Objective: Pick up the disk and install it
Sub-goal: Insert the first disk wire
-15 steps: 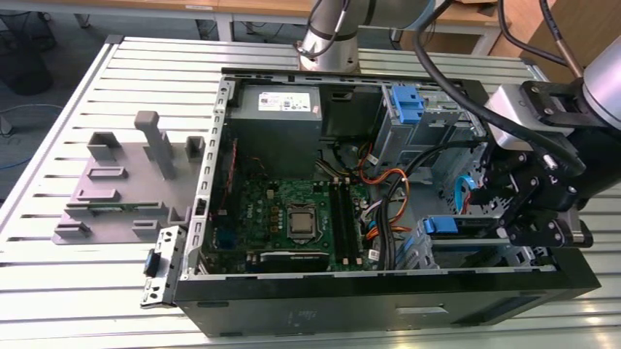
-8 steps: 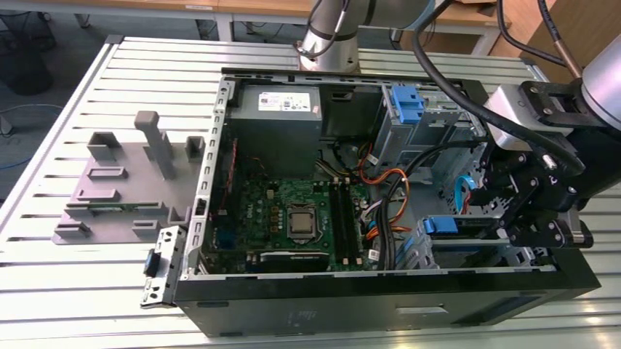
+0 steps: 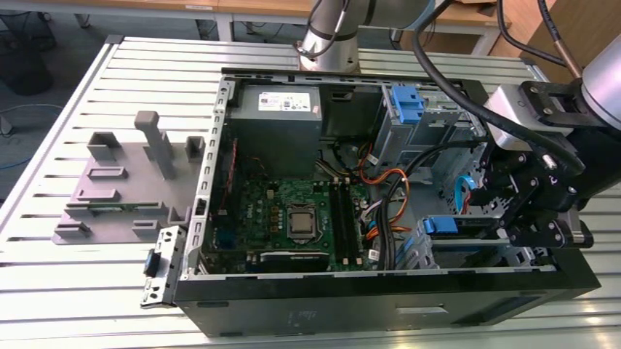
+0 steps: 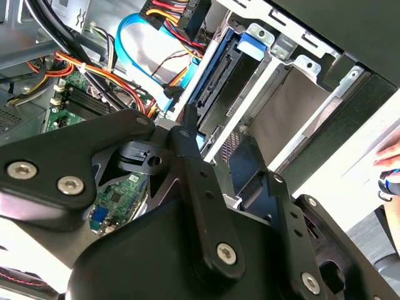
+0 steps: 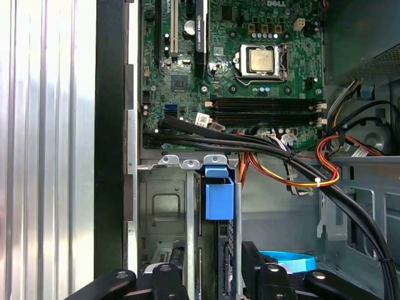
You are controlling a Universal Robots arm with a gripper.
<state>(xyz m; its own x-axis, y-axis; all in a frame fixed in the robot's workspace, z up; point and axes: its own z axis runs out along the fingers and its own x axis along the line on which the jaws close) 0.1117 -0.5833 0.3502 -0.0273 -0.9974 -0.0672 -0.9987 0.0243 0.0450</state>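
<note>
A: What does the setup rest on?

B: A pale slatted metal table (image 3: 78, 291) carries an open black computer case (image 3: 388, 305) lying on its side. On the exterior view's left of the case sits a grey plastic fixture (image 3: 126, 189) with upright posts. Wooden desks stand along the back of the room, and in the second wrist view a person's hand (image 4: 390, 169) shows at the edge, beyond the case.

A: And inside the case?

B: The green motherboard (image 3: 291, 211) lies in the middle, the grey power supply box (image 3: 276, 109) beyond it, and orange, red and black cables (image 5: 300, 169) run beside the board. A bare blue bracket (image 3: 408, 105) sits in the far bay.

A: Where is the disk?

B: The disk (image 5: 219, 194) stands on edge in the metal drive cage (image 3: 466, 251) at the near corner on the exterior view's right. Its blue carrier tab shows at the cage mouth, between silver rails; in the second wrist view its dark edge and blue frame (image 4: 228, 62) run down into the slot. The label cannot be seen.

A: And the gripper?

B: The gripper (image 3: 529, 218) hangs just over that cage, with its black fingers (image 5: 259, 269) straddling the disk's end. It is open, with a gap on either side of the disk.
</note>
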